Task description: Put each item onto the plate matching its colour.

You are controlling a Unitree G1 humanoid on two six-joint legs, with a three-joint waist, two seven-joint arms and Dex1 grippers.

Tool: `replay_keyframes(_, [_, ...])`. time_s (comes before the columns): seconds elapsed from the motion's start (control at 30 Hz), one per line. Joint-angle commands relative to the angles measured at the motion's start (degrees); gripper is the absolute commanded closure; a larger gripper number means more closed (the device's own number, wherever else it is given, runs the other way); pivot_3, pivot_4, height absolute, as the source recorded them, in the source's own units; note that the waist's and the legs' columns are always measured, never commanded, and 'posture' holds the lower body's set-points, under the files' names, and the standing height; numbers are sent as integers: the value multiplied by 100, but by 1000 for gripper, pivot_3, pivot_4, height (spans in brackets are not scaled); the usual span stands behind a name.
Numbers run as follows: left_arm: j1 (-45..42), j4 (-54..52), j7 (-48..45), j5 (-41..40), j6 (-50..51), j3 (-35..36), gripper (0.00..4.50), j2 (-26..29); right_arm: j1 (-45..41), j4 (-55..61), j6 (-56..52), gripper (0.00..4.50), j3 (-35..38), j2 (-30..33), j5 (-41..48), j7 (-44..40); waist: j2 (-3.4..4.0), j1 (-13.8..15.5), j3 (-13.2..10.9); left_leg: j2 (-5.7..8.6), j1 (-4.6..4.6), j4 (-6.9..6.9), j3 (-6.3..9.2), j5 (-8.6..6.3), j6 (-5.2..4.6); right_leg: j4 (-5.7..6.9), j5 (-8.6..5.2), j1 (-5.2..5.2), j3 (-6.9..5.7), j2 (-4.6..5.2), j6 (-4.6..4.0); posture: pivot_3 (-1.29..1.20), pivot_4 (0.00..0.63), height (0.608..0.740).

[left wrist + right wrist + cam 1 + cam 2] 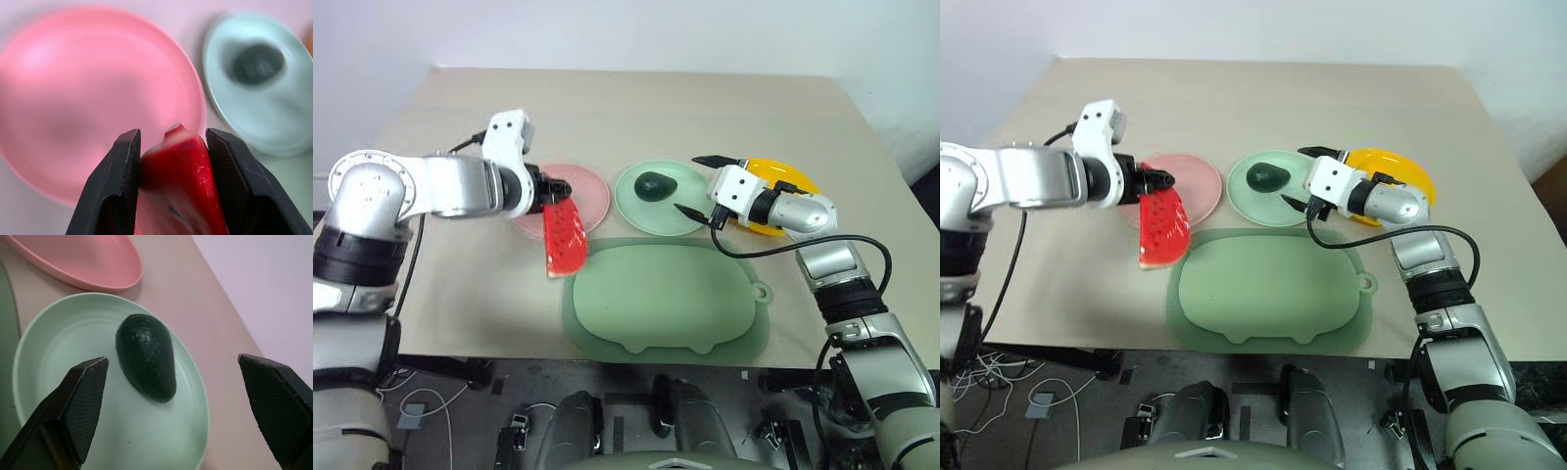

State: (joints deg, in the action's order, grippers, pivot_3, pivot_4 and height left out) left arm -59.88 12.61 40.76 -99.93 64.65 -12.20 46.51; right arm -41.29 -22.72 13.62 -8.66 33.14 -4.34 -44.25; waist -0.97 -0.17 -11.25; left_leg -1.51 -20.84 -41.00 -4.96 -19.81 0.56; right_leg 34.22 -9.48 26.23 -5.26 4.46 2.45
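Watermelon wedge (563,237) is pinched between the closed fingers of the left gripper (171,147), hanging over the near edge of the pink plate (589,188). If released early, it could land on the counter (636,108). Right gripper (176,401) is held wide open, empty, by the avocado (146,357).

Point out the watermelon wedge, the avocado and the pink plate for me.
watermelon wedge (563,235): left eye view, on its red flesh below the left gripper.
avocado (146,357): right wrist view, on the middle of its dark skin.
pink plate (73,103): left wrist view, on its bare inner surface.
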Motion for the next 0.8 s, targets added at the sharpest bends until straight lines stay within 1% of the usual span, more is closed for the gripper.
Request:
replay_keyframes(0.03, [-435,769,-890,1642,-117,-28,2700,-313,-105,149,99,0,131,81,-5,53,0,-15,0,0,2,2,-3,0,0,0,0,-1,0,-1,0,0,150,740])
replay_keyframes(0.1, [-649,1199,-1457,2533,-255,-107,2700,-526,-62,224,71,0,132,78,1,59,0,-43,0,0,2,5,-4,0,0,-1,0,0,0,-1,0,0,150,740])
replay_keyframes(0.17, [-857,1690,-1950,3231,-387,-55,2700,-776,2,325,34,0,140,85,13,64,0,-51,0,-1,1,7,-7,0,1,-2,0,2,-1,-2,1,0,150,740])
replay_keyframes(0.3, [-1158,2627,-2855,4445,-630,25,2700,-1185,167,583,-94,0,186,122,42,75,0,-53,0,-2,-1,7,-9,0,1,-3,-1,4,0,-2,1,0,150,740])
replay_keyframes(0.4, [-1277,3112,-3307,5073,-720,208,2700,-1394,291,779,-204,0,239,173,62,85,0,-65,0,-3,0,7,-10,0,1,-3,-1,5,0,-2,2,0,150,740])
replay_keyframes(0.47, [-1334,3276,-3525,5372,-716,367,2003,-1512,354,864,-261,0,271,219,69,87,0,-61,0,-4,-1,8,-12,0,1,-2,-1,8,0,-2,2,0,150,740])
replay_keyframes(0.5, [-1354,3319,-3615,5517,-697,446,1765,-1556,373,901,-292,0,278,234,71,89,0,-60,0,-4,-2,8,-12,0,1,-2,-1,9,0,-2,2,0,150,740])
replay_keyframes(0.53, [-1371,3349,-3686,5650,-673,531,1416,-1613,388,917,-303,0,288,256,82,85,-1,-59,0,-4,-4,8,-12,0,1,-2,-1,10,0,-1,2,0,150,740])
replay_keyframes(0.63, [-1366,3373,-3784,5949,-596,856,410,-1732,402,927,-325,0,297,297,91,76,-1,-58,0,-5,-6,7,-11,0,1,-2,0,11,0,0,2,0,150,740])
replay_keyframes(0.7, [-1342,3305,-3772,6065,-493,1125,410,-1793,398,889,-301,0,305,317,89,62,-1,-58,0,-5,-6,7,-11,0,0,-2,0,11,1,1,2,0,150,740])
replay_keyframes(0.8, [-1120,2715,-3848,6270,-327,1367,410,-1694,378,843,-357,0,323,298,116,76,-2,-59,-1,-7,-8,7,-10,0,0,0,0,14,1,3,3,0,150,740])
